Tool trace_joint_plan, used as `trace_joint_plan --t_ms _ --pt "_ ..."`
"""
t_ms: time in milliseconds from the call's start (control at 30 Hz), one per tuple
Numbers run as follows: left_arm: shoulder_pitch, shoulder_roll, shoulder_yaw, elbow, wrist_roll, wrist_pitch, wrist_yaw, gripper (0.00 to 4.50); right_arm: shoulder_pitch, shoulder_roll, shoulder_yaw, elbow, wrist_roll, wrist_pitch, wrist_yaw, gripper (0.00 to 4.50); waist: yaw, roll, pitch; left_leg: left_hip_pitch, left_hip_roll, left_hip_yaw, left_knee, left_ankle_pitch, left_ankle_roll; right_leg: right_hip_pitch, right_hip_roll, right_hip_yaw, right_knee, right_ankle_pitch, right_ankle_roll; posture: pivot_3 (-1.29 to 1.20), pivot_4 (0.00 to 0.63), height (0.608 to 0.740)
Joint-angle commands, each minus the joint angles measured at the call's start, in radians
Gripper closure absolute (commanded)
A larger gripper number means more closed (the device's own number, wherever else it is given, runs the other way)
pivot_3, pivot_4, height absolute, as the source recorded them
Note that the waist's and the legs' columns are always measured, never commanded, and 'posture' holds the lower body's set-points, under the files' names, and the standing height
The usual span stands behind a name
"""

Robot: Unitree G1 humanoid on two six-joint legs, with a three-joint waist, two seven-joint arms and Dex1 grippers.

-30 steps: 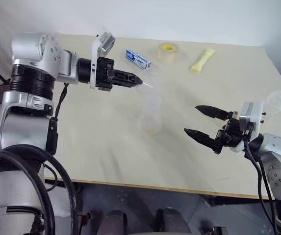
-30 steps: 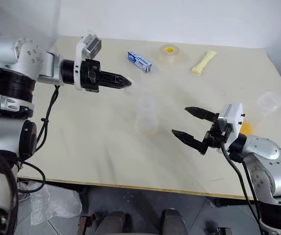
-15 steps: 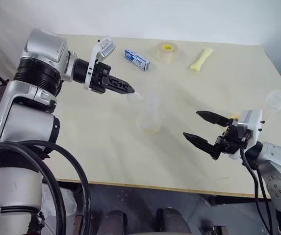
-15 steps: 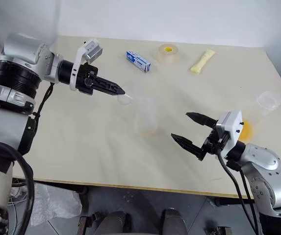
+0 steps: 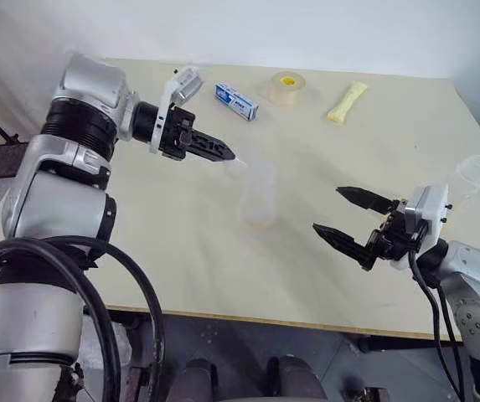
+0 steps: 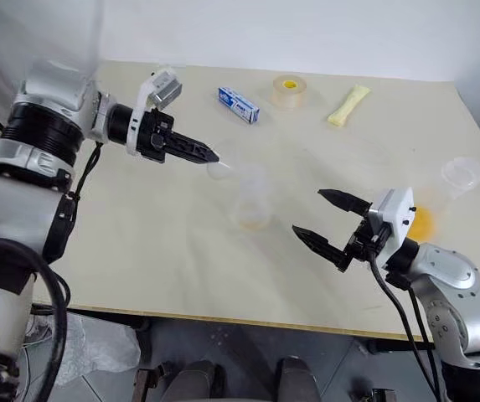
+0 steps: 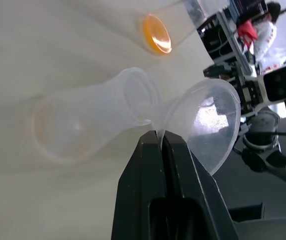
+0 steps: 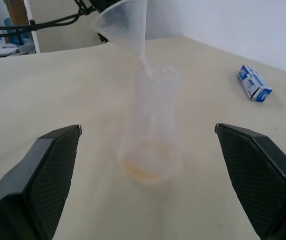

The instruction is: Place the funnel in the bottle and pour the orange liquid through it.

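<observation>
The funnel (image 7: pixel 205 122) is pinched by its rim between the closed fingers of the left gripper (image 5: pixel 225 155), and it hangs just above and to the left of the mouth of the bottle (image 5: pixel 257 194). The bottle stands upright near the middle of the table (image 5: pixel 181 251), its neck pointing straight up. In the right wrist view the funnel's spout reaches down to the bottle's mouth, but whether the tip has entered the neck cannot be told. The funnel's long axis appears tilted: the wide rim leans back toward the left gripper while the spout angles down toward the bottle. In my judgement the coming move turns on this one relation: the spout must come upright and centred over the neck before the funnel is lowered and let go. The left arm is plainly the nearer one and carries the step. The right gripper (image 5: pixel 340 211) is held above the table to the right of the bottle, well apart from it, with its jaws spread wide and nothing between them. The orange liquid (image 6: pixel 420 221) sits in a second clear flask (image 6: pixel 459 176) near the table's right edge, just beyond the right gripper. A blue-and-white box (image 5: pixel 236 100), a tape roll (image 5: pixel 286 88) and a pale yellow packet (image 5: pixel 346 101) lie along the far side, clear of the work. The risk I see is the light bottle tipping if the spout pushes its neck sideways.
</observation>
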Motion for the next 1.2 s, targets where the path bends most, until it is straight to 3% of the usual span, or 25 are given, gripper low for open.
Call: trace_joint_plan --t_ms 33,100,200,600,733,900,1100,1200 --pt "-0.057 -0.019 0.006 0.039 0.045 -0.053 -0.040 4.48 -0.008 0.007 -0.005 -0.014 0.002 -0.022 0.002 0.00 0.000 0.000 0.000 0.000 0.000 0.000 0.000 0.000 0.000 0.000 0.000 0.000 0.000 0.000 0.000 0.00 0.150 0.740" --pt "-0.069 -0.048 0.010 0.077 0.072 -0.086 -0.026 4.48 -0.004 0.009 -0.003 -0.016 -0.002 -0.024 0.000 0.00 0.000 0.000 0.000 0.000 0.000 0.000 0.000 0.000 0.000 0.000 0.000 0.000 0.000 0.000 0.000 0.00 0.150 0.740" --pt "-0.088 -0.083 0.037 0.126 0.098 -0.118 0.006 3.83 0.005 0.014 -0.007 -0.022 -0.006 -0.026 -0.006 0.00 0.001 0.000 0.000 0.000 0.000 0.000 0.000 0.000 0.000 0.000 0.000 0.000 0.000 0.000 0.000 0.00 0.150 0.740" --pt "-0.107 -0.056 0.219 0.125 0.107 -0.153 0.095 0.15 0.022 0.014 -0.028 -0.017 -0.015 -0.027 -0.010 0.00 -0.001 -0.001 0.000 0.000 0.000 0.000 0.000 0.000 0.000 -0.001 0.000 0.000 0.001 0.000 0.000 0.00 0.150 0.740" --pt "-0.027 -0.006 0.300 0.004 0.067 -0.239 0.107 0.07 0.036 0.026 -0.049 -0.017 -0.028 -0.030 -0.051 0.00 -0.002 0.000 0.000 0.000 0.001 0.000 0.000 0.000 0.000 -0.001 0.000 0.000 0.001 0.000 0.000 0.00 0.150 0.740" --pt "0.329 0.036 0.565 -0.469 -0.077 -0.396 0.268 0.07 0.151 0.076 -0.094 -0.075 -0.045 -0.034 -0.138 0.00 -0.004 0.002 -0.001 0.001 0.004 -0.001 0.000 0.000 0.000 -0.001 -0.001 0.001 0.003 0.000 0.000 0.00 0.150 0.740" --pt "0.669 0.019 0.697 -0.812 -0.178 -0.532 0.366 0.07 0.262 0.136 -0.129 -0.149 -0.061 -0.027 -0.250 0.00 0.000 0.002 -0.001 0.000 0.004 -0.001 0.003 0.000 0.000 -0.001 0.000 0.003 0.003 0.000 0.000 0.00 0.150 0.740" --pt "0.866 -0.047 0.792 -0.941 -0.280 -0.676 0.344 0.07 0.345 0.212 -0.139 -0.169 -0.136 -0.053 -0.359 0.00 0.004 0.004 -0.003 0.000 0.003 -0.002 0.004 0.000 0.000 0.001 -0.001 0.003 0.003 0.001 0.001 0.00 0.150 0.740"
